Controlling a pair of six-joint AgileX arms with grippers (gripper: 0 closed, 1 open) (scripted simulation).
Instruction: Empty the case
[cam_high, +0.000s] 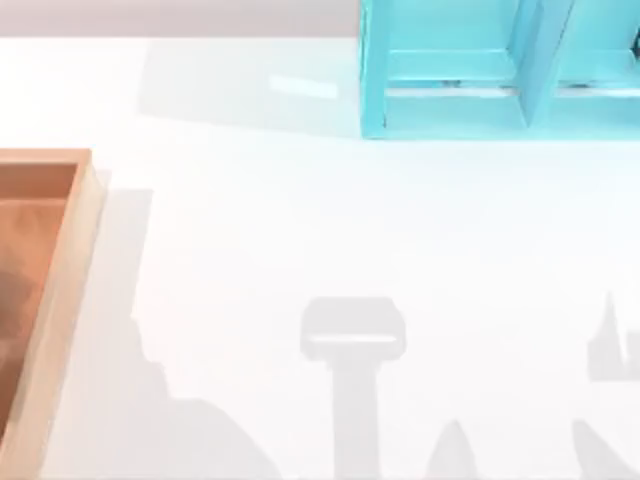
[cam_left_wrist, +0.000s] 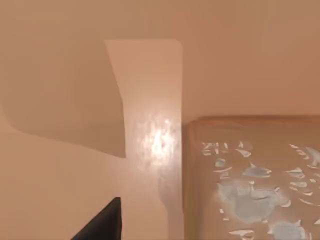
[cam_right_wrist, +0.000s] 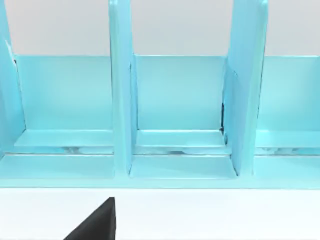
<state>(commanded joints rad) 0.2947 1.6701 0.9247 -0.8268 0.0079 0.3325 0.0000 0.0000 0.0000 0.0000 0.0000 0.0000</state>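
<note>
Top view, the case (cam_high: 60, 300) at the white counter's (cam_high: 300, 220) left edge, turquoise shelf unit (cam_high: 500, 70) far right of it, left wrist view a tan block (cam_left_wrist: 250, 180) inside the case, pincer states untellable.

Bright, even light falls on the white surface (cam_high: 300, 220). Soft grey shadows of the arms stretch along its near edge, and a paler shadow lies left of the turquoise shelf (cam_high: 500, 70). Everything looks slightly soft-edged. In the left wrist view, a glare spot shines on the wooden tray (cam_left_wrist: 155, 142) amid a warm orange cast.
</note>
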